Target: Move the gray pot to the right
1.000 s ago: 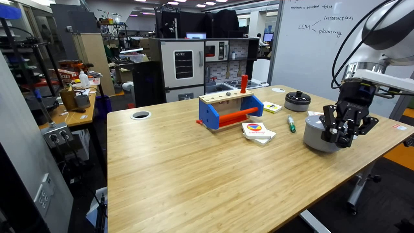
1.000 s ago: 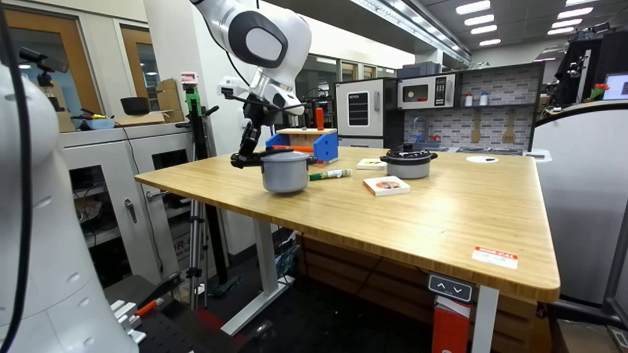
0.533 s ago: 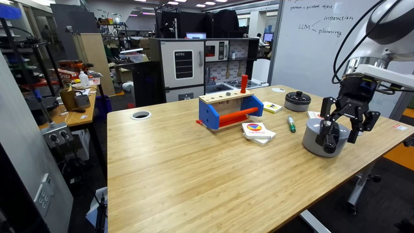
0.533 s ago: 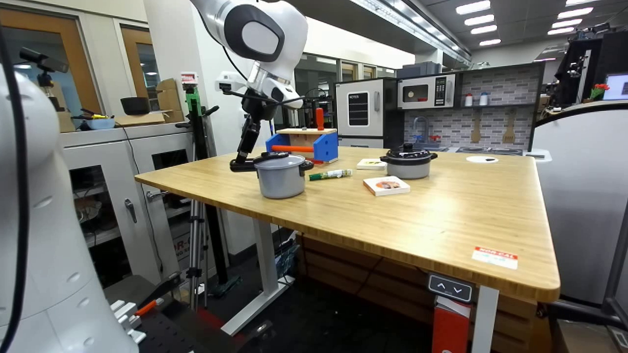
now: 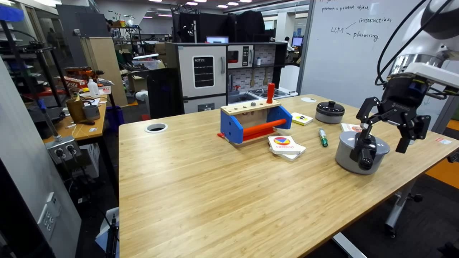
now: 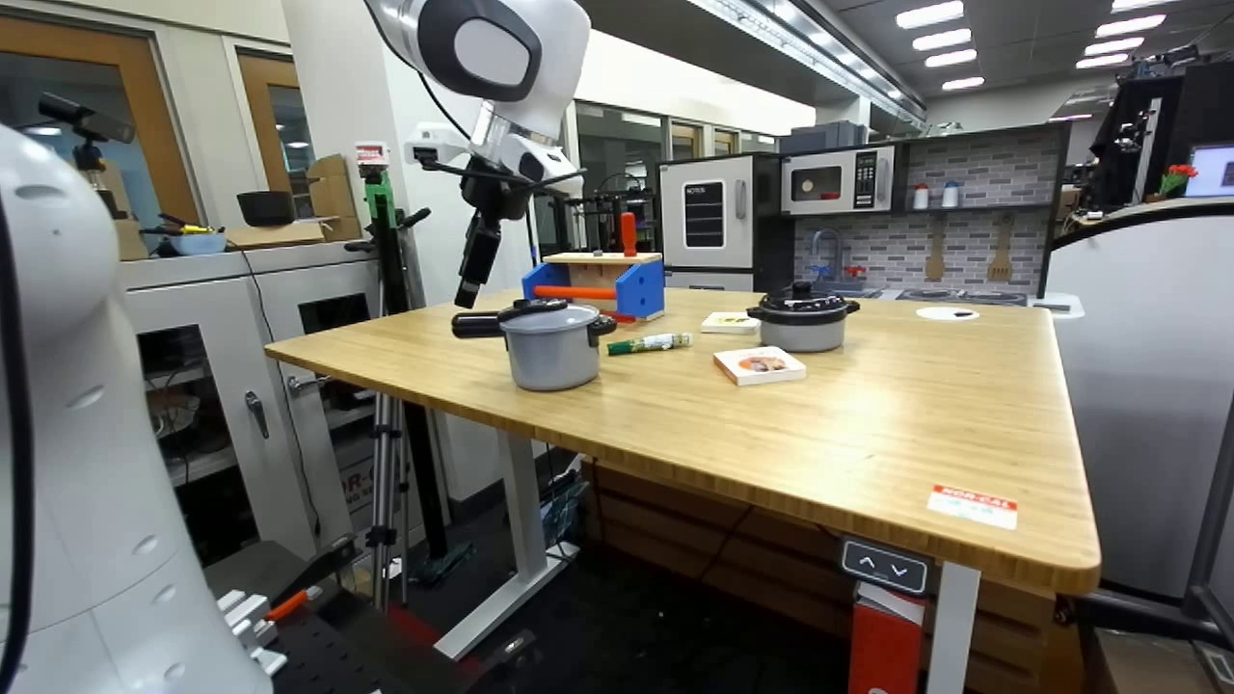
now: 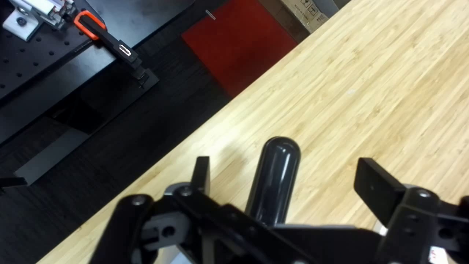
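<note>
The gray pot [image 6: 551, 355], with a pale lid and a long black handle [image 6: 476, 325], rests upright on the table near its edge. In both exterior views my gripper [image 6: 468, 294] is over that handle, its fingertips slightly above it. Seen from the wrist, the handle [image 7: 274, 179] runs between the two widely parted fingers [image 7: 377, 190] of the open gripper [image 7: 284, 174], touching neither. The pot's body is mostly hidden behind the gripper there, while an exterior view shows its gray wall [image 5: 346, 157] plainly.
A black-lidded pot [image 5: 330, 113], a green marker [image 5: 323, 137] and a small book [image 6: 760, 365] lie beyond the gray pot. Stacked books [image 5: 283, 145] and a blue-orange toy box [image 5: 232, 125] stand farther along the table [image 5: 215, 200].
A second ago my gripper was shut on the handle. The pot has since come down slightly and settled; the jaws have opened and the gripper has risen off the handle.
</note>
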Robot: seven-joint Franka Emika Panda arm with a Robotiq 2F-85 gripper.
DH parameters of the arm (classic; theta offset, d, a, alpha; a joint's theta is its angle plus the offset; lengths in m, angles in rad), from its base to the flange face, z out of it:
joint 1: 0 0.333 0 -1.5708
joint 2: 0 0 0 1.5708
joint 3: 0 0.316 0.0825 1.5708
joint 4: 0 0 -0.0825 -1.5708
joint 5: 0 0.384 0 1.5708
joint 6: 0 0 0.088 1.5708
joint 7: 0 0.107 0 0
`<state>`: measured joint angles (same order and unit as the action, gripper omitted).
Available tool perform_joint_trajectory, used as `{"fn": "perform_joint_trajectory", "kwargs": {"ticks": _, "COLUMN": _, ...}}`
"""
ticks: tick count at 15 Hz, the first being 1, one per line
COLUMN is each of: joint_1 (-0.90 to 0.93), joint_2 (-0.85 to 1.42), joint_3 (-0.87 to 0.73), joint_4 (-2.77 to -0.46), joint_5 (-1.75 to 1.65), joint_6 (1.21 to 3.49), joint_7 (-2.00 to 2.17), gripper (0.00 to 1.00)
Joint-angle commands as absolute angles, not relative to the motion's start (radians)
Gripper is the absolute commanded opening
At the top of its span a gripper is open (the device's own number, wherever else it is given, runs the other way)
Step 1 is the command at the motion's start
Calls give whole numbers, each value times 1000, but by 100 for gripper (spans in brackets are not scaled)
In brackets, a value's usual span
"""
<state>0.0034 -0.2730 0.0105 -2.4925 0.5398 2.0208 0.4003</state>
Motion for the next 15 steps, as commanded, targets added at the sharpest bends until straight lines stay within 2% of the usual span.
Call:
{"fn": "perform_joint_trajectory", "kwargs": {"ticks": 1, "joint_1": 3, "joint_2": -305, "joint_3": 23, "joint_4": -2502, "joint_5": 540, "joint_6": 2019, "joint_7": 406, "gripper": 100}}
{"fn": "perform_joint_trajectory", "kwargs": {"ticks": 15, "joint_1": 5, "joint_2": -349, "joint_3": 30, "joint_4": -2538, "joint_5": 540, "joint_6": 2035, "joint_7": 412, "gripper": 100}}
